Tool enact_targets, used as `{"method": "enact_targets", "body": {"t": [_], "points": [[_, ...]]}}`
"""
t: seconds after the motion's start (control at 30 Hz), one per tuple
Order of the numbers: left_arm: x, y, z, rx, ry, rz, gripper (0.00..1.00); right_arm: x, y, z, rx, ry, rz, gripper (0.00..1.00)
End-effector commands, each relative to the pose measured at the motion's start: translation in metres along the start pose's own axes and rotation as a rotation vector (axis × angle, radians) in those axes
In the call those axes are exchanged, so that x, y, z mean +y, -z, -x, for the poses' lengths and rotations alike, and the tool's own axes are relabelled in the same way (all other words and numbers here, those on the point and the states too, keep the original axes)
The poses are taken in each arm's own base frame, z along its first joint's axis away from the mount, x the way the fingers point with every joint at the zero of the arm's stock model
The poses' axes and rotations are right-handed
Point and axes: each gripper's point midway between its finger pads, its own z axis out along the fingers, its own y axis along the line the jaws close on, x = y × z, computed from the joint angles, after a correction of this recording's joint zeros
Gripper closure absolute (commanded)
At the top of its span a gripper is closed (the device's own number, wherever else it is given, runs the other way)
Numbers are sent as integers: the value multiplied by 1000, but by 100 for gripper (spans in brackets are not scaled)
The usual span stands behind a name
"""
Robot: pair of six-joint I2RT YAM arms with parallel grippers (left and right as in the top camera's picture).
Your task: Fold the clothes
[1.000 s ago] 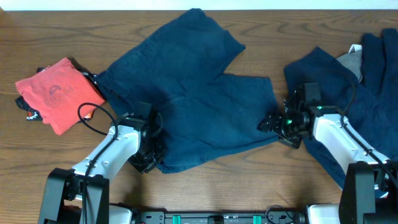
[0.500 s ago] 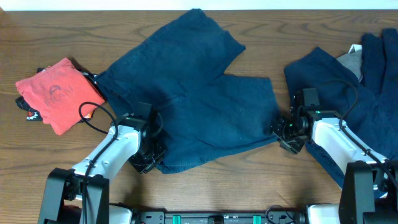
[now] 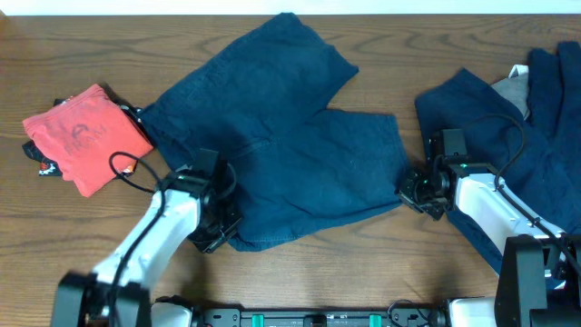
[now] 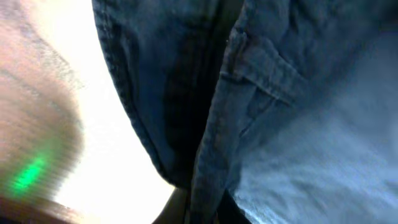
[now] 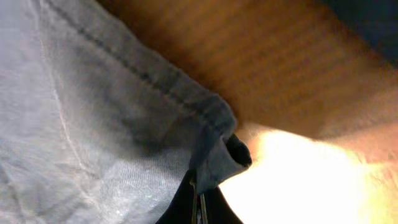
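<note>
Shorts (image 3: 290,136): dark navy denim-like, spread flat across the middle of the desk (image 3: 399,45). One leg is angled to the top centre, the other is laid out towards the right, and the waistband side is at lower left.

Left fingers (image 3: 221,232): placed at the lower-left edge of the shorts. In the left wrist view the frame is filled with a stitched denim edge and a belt loop (image 4: 264,81). A fold of cloth is run down between two dark finger shapes (image 4: 171,210) at the bottom edge, so that edge is read as pinched.

Right fingers (image 3: 410,191): placed at the right-hand tip of the shorts' leg. In the right wrist view the hem corner (image 5: 217,146) is clamped between the finger tips (image 5: 186,208), which are pressed together on the cloth, and the corner is held slightly off the wood.

More navy garments (image 3: 536,136) are heaped at the right edge of the desk, apart from the shorts, with the right arm laid over them. A bit of grey cloth (image 3: 510,91) is seen in that heap.

A folded red garment (image 3: 86,136) is placed at far left, just beside the shorts' left edge. Something black (image 3: 41,165) is tucked under it, too small to identify.
</note>
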Motion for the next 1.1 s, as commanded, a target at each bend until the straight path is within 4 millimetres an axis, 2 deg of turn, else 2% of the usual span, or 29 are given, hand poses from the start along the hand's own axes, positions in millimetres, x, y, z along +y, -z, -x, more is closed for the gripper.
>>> {"method": "enact_targets", "body": {"t": [0.0,0.1,0.2,0.27,0.33,0.5,0.57,0.7,0.77,0.87,1.07], "points": [[-3,16,-4,-35,-73,-59,94,-2,16,4,-35,11,7,99],[-10,37,-13,-56,-157,-156,94,2,57,20,-126,36,62,99],[-20,63,-26,-91,-255,-295,94,8,114,34,-248,82,120,99],[-27,84,-34,-139,-319,-399,94,10,154,35,-324,132,143,99],[-31,107,-40,-202,-371,-490,94,10,187,33,-390,163,147,99],[-28,168,-57,-400,-449,-699,94,4,244,24,-516,170,130,99],[-22,184,-57,-480,-431,-746,94,9,261,23,-560,201,148,99],[-8,194,-43,-592,-329,-739,94,24,285,35,-647,271,180,99],[-5,191,-34,-617,-286,-702,94,41,288,46,-681,341,216,99],[-5,181,-25,-585,-207,-664,94,70,280,60,-671,423,275,99],[1,160,8,-588,4,-507,94,138,240,87,-640,557,367,99]]}}
